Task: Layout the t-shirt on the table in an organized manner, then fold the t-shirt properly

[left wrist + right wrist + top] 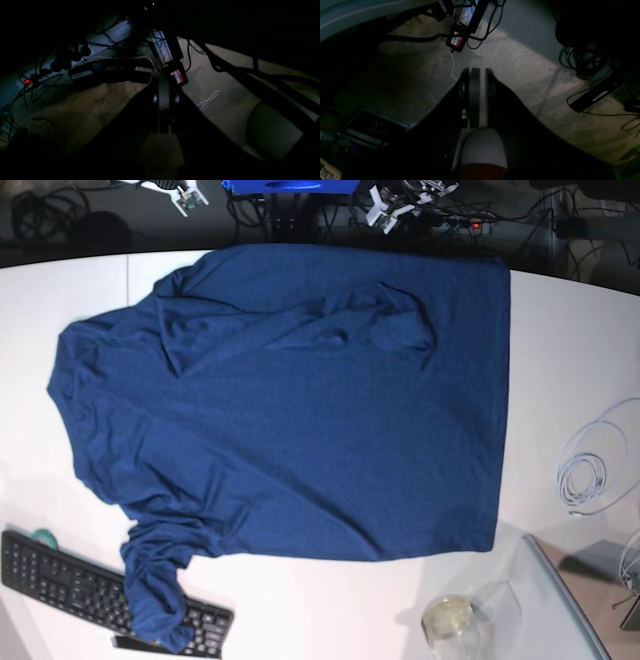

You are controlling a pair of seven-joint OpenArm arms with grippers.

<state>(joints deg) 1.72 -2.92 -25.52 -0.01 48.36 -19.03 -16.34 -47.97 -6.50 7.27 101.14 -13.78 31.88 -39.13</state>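
The dark navy t-shirt [290, 400] lies spread over the white table [560, 330], its straight hem to the right. One sleeve [155, 600] is bunched at the front left and drapes over a keyboard. A fold of cloth [380, 325] lies doubled over near the far edge. Neither wrist view shows the t-shirt. My left gripper [164, 77] is shut and empty above a dim floor. My right gripper [478, 70] also hangs over the floor, its fingers together except for a thin slit, holding nothing.
A black keyboard [60, 575] sits at the front left, partly under the sleeve. At the right lie a white cable coil [590, 470], a glass jar [447, 617] and a grey stand [585, 565]. Cables and a power strip [27, 81] cover the floor.
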